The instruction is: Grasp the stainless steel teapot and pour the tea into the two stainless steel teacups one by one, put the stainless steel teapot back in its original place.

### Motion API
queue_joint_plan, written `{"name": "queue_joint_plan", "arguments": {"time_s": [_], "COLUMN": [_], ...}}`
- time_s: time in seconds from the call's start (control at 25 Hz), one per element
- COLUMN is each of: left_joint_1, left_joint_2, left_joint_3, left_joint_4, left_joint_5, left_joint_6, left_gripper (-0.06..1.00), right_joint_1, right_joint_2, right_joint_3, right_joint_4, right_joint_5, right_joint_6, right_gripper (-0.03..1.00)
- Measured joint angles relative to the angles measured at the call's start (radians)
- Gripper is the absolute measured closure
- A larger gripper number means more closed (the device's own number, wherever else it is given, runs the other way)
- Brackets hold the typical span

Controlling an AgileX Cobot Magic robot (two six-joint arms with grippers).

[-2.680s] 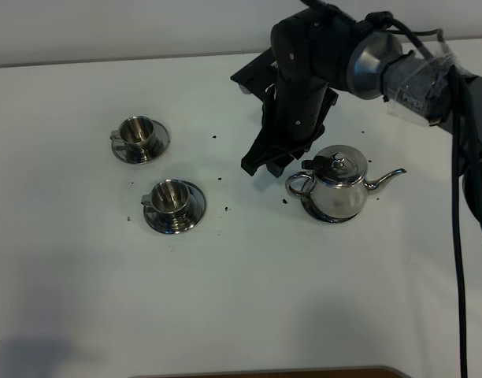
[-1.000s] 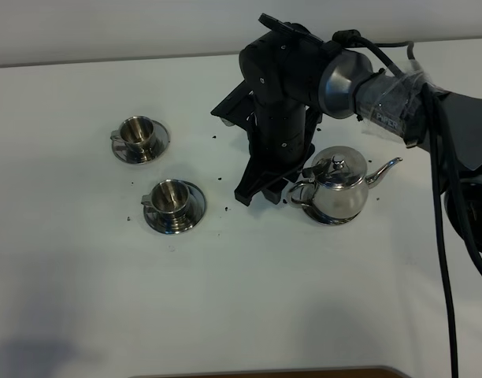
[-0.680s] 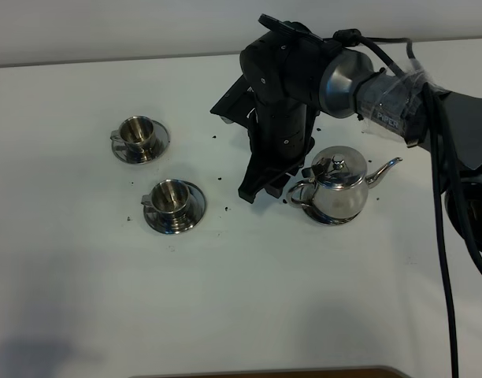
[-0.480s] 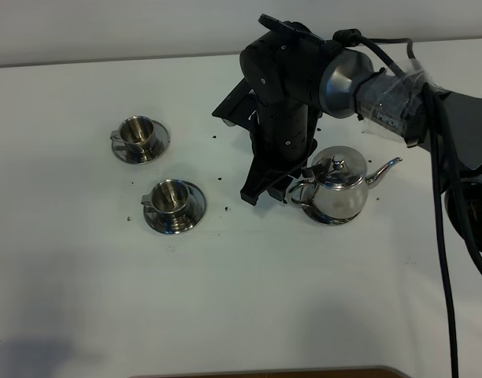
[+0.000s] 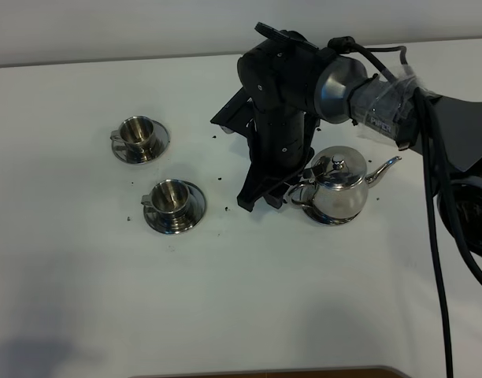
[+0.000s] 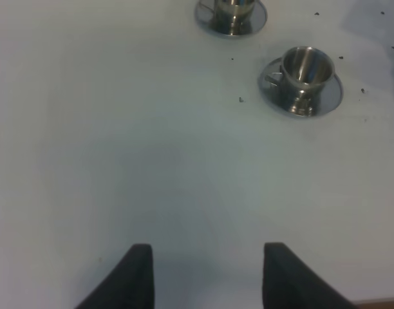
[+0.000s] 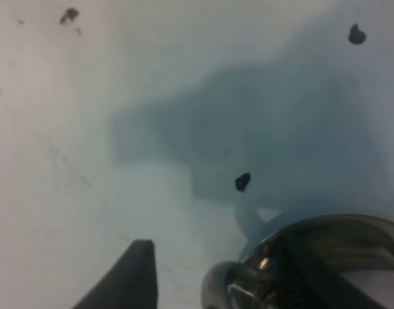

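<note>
The stainless steel teapot (image 5: 337, 191) stands on the white table (image 5: 249, 299), lid on, spout pointing right, loop handle (image 5: 298, 190) facing left. My right gripper (image 5: 268, 200) is open and low at the table, right beside that handle. In the right wrist view the handle (image 7: 230, 283) sits between the spread fingers (image 7: 134, 273) of the right gripper (image 7: 213, 278), not squeezed. The two stainless steel teacups stand on saucers at the left, one farther back (image 5: 139, 134) and one nearer (image 5: 172, 198). My left gripper (image 6: 206, 277) is open and empty above bare table, with the cups (image 6: 304, 69) (image 6: 230, 8) ahead of it. No tea is visible.
Small dark specks (image 5: 216, 177) are scattered on the table between the cups and the teapot. The right arm's black body (image 5: 284, 87) and cables (image 5: 434, 197) rise over the table's right side. A brown edge (image 5: 304, 372) marks the table's front.
My right gripper has moved slightly down beside the teapot's handle. The teapot has turned slightly. In the last second the gripper shifted only a little.
</note>
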Motion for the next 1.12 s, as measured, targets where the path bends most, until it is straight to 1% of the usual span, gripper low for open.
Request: {"name": "queue_joint_plan", "arguments": {"time_s": [0.16, 0.52, 0.72, 1.12], "left_joint_1": [0.0, 0.0, 0.0, 0.0], "left_joint_2": [0.0, 0.0, 0.0, 0.0], "left_joint_3": [0.0, 0.0, 0.0, 0.0], "left_joint_4": [0.0, 0.0, 0.0, 0.0], "left_joint_5": [0.0, 0.0, 0.0, 0.0], "left_joint_6": [0.0, 0.0, 0.0, 0.0], "left_gripper": [0.49, 0.49, 0.49, 0.49], "right_joint_1": [0.012, 0.013, 0.013, 0.013], "right_joint_2": [-0.001, -0.043, -0.09, -0.121], "right_joint_3": [0.01, 0.142, 0.182, 0.29], "right_joint_4": [-0.009, -0.018, -0.021, 0.001], "right_joint_5": [-0.001, -0.001, -0.001, -0.002], "right_joint_6": [0.014, 0.037, 0.056, 0.073], "right_gripper": [0.55, 0.55, 0.55, 0.55]}}
